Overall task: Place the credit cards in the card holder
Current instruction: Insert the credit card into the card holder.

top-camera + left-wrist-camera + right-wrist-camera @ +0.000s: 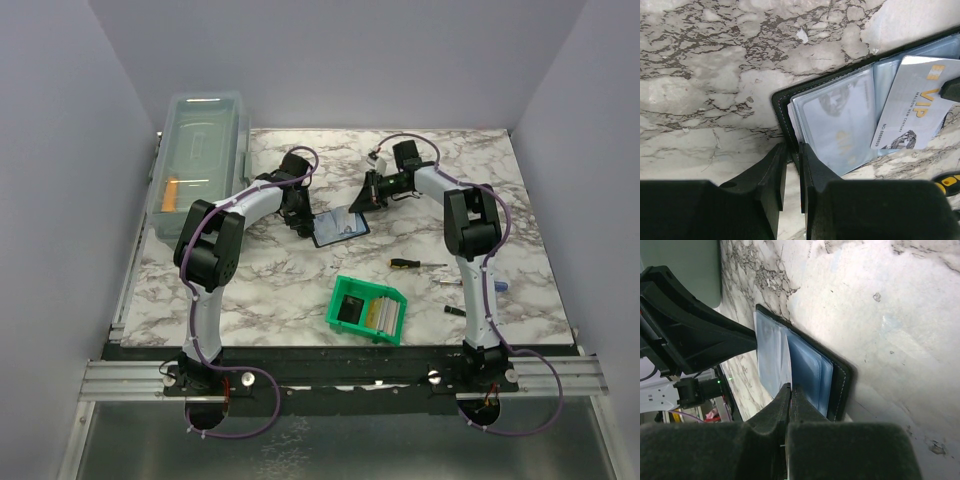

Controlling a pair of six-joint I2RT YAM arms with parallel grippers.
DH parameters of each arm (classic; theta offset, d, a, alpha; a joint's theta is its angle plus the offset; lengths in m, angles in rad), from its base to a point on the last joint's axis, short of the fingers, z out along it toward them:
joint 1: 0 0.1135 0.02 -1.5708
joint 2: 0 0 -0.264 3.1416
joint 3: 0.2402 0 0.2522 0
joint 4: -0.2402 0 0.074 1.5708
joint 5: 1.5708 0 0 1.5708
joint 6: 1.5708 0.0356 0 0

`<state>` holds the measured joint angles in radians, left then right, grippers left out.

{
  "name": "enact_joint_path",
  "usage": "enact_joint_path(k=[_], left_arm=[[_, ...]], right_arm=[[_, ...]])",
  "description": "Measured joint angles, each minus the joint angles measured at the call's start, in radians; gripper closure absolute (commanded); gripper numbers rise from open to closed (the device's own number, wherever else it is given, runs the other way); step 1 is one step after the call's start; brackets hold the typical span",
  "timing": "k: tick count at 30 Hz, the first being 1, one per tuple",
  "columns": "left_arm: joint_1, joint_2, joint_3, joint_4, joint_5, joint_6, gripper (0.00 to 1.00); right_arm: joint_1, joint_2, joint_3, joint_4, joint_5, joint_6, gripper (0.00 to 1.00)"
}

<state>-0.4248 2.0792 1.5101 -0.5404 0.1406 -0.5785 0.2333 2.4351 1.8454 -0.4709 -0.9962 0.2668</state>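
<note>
The left gripper is slightly open around the black stitched edge of the card holder. Its two fingers sit on either side of that edge with only a sliver of gap between them. The holder lies open and flat on the marble table, with its clear sleeves facing up. Through the sleeve nearest that edge I can make out a pale shape with a faint gold mark, too clouded to read.

On the holder's other half, away from the left gripper, rests a silver card printed VIP. It is tilted, and its lower edge overlaps the sleeves. The right gripper is clamped on this card, jaws almost touching, so the card shows edge-on as a thin line between them. In the left wrist view a black fingertip covers the card's outer corner.

From above, the two grippers meet the holder from opposite sides, the left at its left edge and the right at its far right corner.

Well apart from the holder, on its near side, stands a green bin. A dark card and some pale cards lie inside it. A screwdriver lies to the holder's near right, and a clear lidded box sits off to its left.
</note>
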Motion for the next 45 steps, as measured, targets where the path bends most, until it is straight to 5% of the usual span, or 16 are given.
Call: enact_joint_path(k=[19, 34, 40, 45], left_arm=[[0.0, 0.0, 0.0, 0.0, 0.0, 0.001, 0.79], [0.0, 0.003, 0.005, -0.006, 0.001, 0.008, 0.8], [0.0, 0.005, 0.008, -0.01, 0.001, 0.01, 0.8], [0.0, 0.005, 0.008, -0.009, 0.002, 0.015, 0.8]], right_arm=[[0.047, 0.035, 0.025, -0.005, -0.034, -0.007, 1.0], [0.079, 0.143, 0.229, -0.174, -0.048, -0.063, 0.95], [0.106, 0.159, 0.261, -0.19, -0.035, -0.046, 0.53], [0.118, 0.09, 0.206, -0.173, 0.037, 0.006, 0.4]])
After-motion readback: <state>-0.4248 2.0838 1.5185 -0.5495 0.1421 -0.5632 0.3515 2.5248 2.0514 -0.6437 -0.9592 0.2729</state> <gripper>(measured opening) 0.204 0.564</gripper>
